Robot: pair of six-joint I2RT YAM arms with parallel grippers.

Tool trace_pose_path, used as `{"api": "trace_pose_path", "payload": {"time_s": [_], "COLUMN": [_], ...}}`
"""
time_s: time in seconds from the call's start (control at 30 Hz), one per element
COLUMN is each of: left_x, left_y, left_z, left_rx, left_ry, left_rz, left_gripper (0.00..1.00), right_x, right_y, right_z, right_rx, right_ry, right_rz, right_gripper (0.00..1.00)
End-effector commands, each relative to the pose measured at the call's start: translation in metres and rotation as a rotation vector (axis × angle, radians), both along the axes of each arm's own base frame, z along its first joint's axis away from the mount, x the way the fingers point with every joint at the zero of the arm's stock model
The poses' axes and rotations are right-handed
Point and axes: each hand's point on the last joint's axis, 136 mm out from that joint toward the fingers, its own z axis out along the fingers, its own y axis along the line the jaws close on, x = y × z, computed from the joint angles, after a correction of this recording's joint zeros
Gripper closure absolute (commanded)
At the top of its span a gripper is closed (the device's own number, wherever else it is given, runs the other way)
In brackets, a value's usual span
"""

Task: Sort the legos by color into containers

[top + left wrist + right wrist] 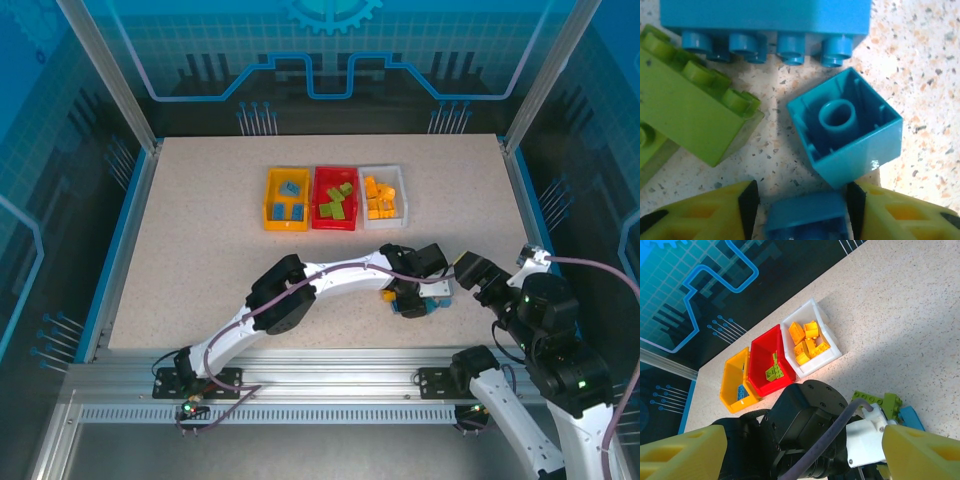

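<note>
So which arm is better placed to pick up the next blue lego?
Left. The left gripper is down among the loose legos with a small blue brick between its fingers, probably needing only to close. The right gripper hangs open to the right of the left arm, holding nothing.

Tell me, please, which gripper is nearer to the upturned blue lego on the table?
Left. The left gripper stands right beside the upturned blue lego; the right gripper hangs farther off, to the right.
</note>
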Motion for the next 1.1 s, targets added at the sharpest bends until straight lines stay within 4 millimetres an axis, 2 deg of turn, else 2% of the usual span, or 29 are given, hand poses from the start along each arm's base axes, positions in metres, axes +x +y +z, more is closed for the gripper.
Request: {"api": "trace_pose_path", "payload": {"time_s": [0.0,0.13,0.23,0.5,0.63,0.73,0.8,0.87,0.97,1.07], "left_x": [-0.004,-0.003,0.0,0.01,0.021,0.042,0.06,0.082,0.112,0.139], "left_y": [0.007,0.004,0.0,-0.004,0.006,0.029,0.052,0.084,0.134,0.184], "left_z": [-0.009,0.002,0.02,0.093,0.133,0.158,0.171,0.18,0.188,0.185], "left_rx": [0.027,-0.006,-0.053,-0.256,-0.381,-0.456,-0.503,-0.542,-0.564,-0.531], "left_ry": [0.011,-0.006,-0.02,-0.001,0.031,0.049,0.073,0.085,0.071,0.028], "left_rz": [0.008,0.022,0.042,0.14,0.225,0.342,0.434,0.546,0.699,0.844], "left_gripper": [0.56,0.62,0.64,0.66,0.66,0.66,0.65,0.65,0.66,0.66], "right_x": [0.002,0.003,0.005,0.012,0.016,0.022,0.027,0.036,0.054,0.073], "right_y": [0.002,0.003,0.004,0.005,0.009,0.019,0.03,0.048,0.083,0.118], "right_z": [-0.006,-0.006,-0.006,0.002,0.014,0.026,0.035,0.043,0.038,0.021], "right_rx": [0.017,0.01,0.003,-0.028,-0.051,-0.062,-0.064,-0.057,-0.035,-0.041], "right_ry": [0.021,0.02,0.025,0.011,-0.021,-0.066,-0.107,-0.145,-0.133,-0.081], "right_rz": [0.001,0.006,0.014,0.025,0.05,0.109,0.17,0.261,0.442,0.592], "right_gripper": [0.18,0.18,0.19,0.2,0.2,0.2,0.2,0.2,0.21,0.22]}}
